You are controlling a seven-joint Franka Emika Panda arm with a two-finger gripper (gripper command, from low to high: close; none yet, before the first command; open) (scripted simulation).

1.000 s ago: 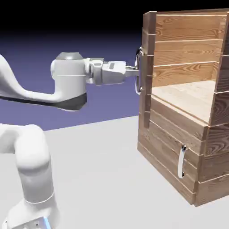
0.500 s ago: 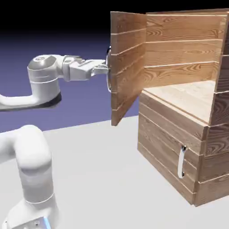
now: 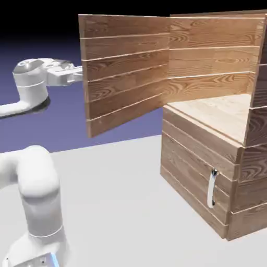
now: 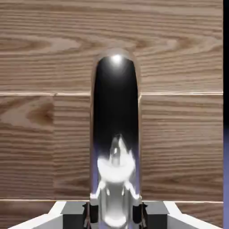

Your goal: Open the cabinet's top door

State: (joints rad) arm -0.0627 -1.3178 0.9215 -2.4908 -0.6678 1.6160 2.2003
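Now the top door stands swung wide, pincer clenched on its handle.

Largest, the cabinet [image 3: 219,130] fills the exterior view from 1 to 4 o'clock; its top door [image 3: 125,68] juts toward 10 o'clock, where the pincer [image 3: 78,73] meets its far face. Hand view: silver handle [image 4: 116,134] rises toward 12 o'clock between the fingertips [image 4: 87,214].
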